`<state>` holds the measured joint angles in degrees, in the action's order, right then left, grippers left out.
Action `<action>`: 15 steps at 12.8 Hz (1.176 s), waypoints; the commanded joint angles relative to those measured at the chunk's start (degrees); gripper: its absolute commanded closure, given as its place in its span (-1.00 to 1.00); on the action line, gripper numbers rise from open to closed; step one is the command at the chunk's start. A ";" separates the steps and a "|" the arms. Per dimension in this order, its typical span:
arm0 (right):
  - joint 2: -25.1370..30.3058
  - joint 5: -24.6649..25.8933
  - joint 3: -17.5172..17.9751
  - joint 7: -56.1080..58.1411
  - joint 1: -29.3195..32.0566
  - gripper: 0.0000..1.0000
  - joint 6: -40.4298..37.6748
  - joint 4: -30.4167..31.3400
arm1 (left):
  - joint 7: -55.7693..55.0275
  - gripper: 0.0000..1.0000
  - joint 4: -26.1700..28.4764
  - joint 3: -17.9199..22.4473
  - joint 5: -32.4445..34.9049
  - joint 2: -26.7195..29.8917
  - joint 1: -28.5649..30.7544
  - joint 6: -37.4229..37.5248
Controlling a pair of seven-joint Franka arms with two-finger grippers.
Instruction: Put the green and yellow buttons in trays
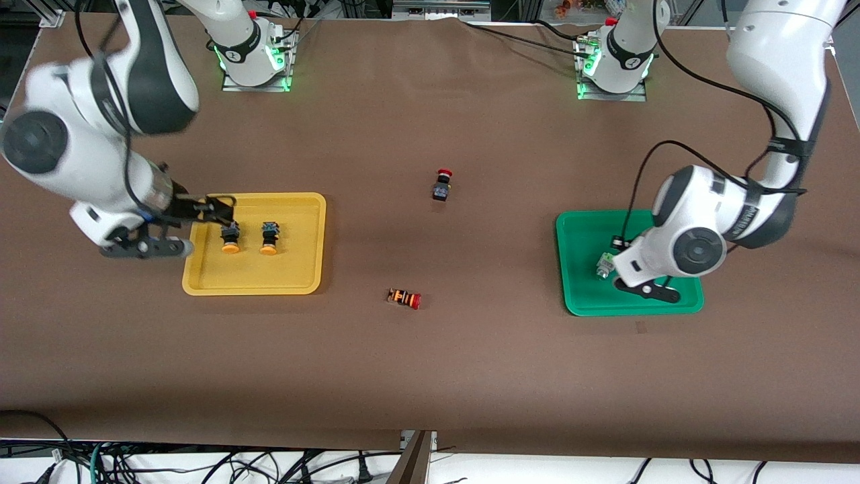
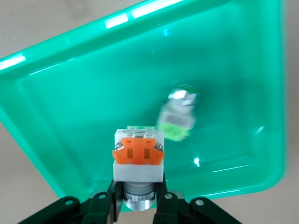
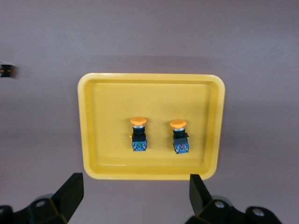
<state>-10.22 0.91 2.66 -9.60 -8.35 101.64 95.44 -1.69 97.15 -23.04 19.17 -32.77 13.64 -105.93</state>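
Two yellow-capped black buttons [image 1: 230, 238] [image 1: 269, 238] stand side by side in the yellow tray [image 1: 255, 290]; the right wrist view shows them too [image 3: 138, 133] [image 3: 180, 135] in that tray [image 3: 88, 126]. My right gripper [image 1: 218, 210] is open and empty at the tray's edge toward the right arm's end; its own view [image 3: 135, 186] shows it just outside the rim. My left gripper [image 2: 138, 186] is shut on a white-grey green button [image 2: 138, 158] over the green tray [image 2: 93, 93] [image 1: 584, 228]. The other green button [image 2: 176, 116] lies in that tray. One green button [image 1: 605, 265] shows beside the left hand; I cannot tell which.
A black-bodied red-capped button [image 1: 442, 185] stands mid-table between the trays. An orange-striped red-capped button [image 1: 404, 298] lies nearer to the front camera. The brown table's front edge [image 1: 430, 444] runs along the bottom of the front view.
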 commanded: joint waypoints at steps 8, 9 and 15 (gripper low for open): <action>4.15 -0.29 -3.89 1.42 -0.26 -1.00 -17.35 -12.91 | 3.01 -1.00 -13.07 -5.87 -6.57 15.62 2.18 13.77; 4.07 -0.47 -3.89 1.42 -0.18 -1.00 -17.53 -13.00 | 3.01 -1.00 -18.95 -5.87 -8.69 15.54 2.18 19.30; 3.71 -0.55 -3.89 1.25 0.09 -1.00 -17.44 -13.00 | 3.01 -1.00 -2.47 17.66 -21.35 35.36 -12.39 13.95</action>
<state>-6.22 0.90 -1.02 -8.75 -8.26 85.49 83.83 1.35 79.85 -12.15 1.02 -7.31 7.02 -84.79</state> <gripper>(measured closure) 0.000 0.000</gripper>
